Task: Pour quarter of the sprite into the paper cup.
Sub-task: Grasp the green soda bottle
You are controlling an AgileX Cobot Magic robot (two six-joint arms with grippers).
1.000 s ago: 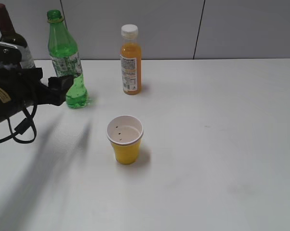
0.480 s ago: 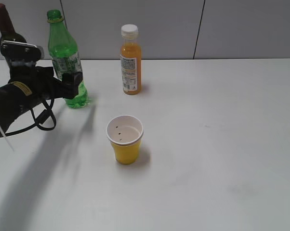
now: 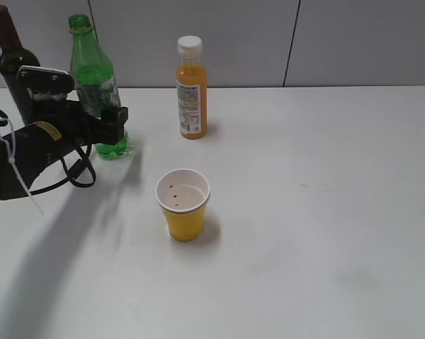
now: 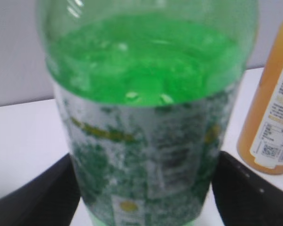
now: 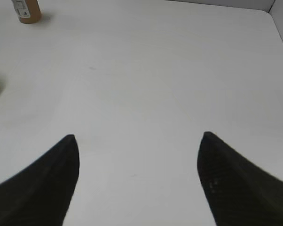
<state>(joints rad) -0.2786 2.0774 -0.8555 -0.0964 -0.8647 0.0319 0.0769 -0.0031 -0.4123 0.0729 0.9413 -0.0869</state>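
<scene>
Exterior view showed a white desk (image 3: 325,212) with wide bare room across its right half and front, and the far edge meeting a grey panelled wall (image 3: 339,42). The sprite (image 3: 94,78) stood upright near the far-left corner, green liquid filling it up past the top of its label into the shoulder. The left hand (image 3: 110,127) was at the bottle's lower part, its dark fingers (image 4: 247,188) spread wide on either side of the body (whether they touched the plastic could not be told). A dark wine bottle (image 3: 11,60) stood just behind the left arm, and an orange juice bottle (image 3: 191,88) with a white cap stood to the right of the sprite, well apart. The paper cup (image 3: 183,205) sat upright nearer the front, clear of everything, its white inside showing only a few dark specks. In the right wrist view, the right hand (image 5: 139,162) hung open over bare desk, nothing between its fingers.
</scene>
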